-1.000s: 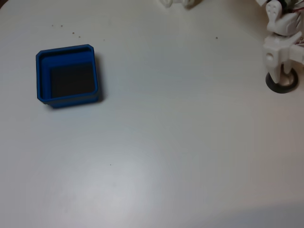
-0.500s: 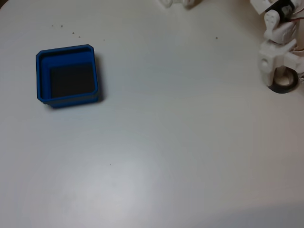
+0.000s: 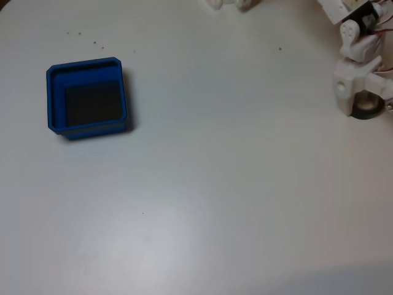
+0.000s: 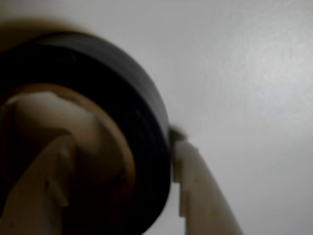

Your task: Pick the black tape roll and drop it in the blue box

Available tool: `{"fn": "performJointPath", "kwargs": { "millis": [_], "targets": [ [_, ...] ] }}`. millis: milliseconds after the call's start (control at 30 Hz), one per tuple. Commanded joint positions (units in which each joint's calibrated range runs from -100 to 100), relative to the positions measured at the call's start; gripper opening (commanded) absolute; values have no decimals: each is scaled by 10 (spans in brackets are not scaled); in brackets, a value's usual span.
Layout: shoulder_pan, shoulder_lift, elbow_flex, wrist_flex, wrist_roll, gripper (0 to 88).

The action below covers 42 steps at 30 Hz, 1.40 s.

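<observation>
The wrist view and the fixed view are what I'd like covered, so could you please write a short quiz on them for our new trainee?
1. True or false: the roll already lies in the box.
2. In the wrist view, how does the tool grip the roll?
A. both fingers outside it
B. one finger inside the core, one outside the wall
C. not touching it
3. Fill in: in the fixed view, the box sits at the ___ side of the table.

Key: 1 false, the roll is at the far right, at the tool. 2 B. 3 left.
</observation>
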Motion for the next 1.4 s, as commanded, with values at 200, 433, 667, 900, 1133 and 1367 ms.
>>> {"fn": "performJointPath", "kwargs": {
  "millis": [200,433,667,900,1133,1367],
  "targets": [
    [3,3,-29,-7,-1,182],
    [3,2,-28,-7,-1,166],
    [3,1,-28,-7,-1,23],
    [3,1,-28,-7,0,5],
    [6,-3,-28,-2,1,3],
    [30,-30,-26,4,3,3]
  ]
}}
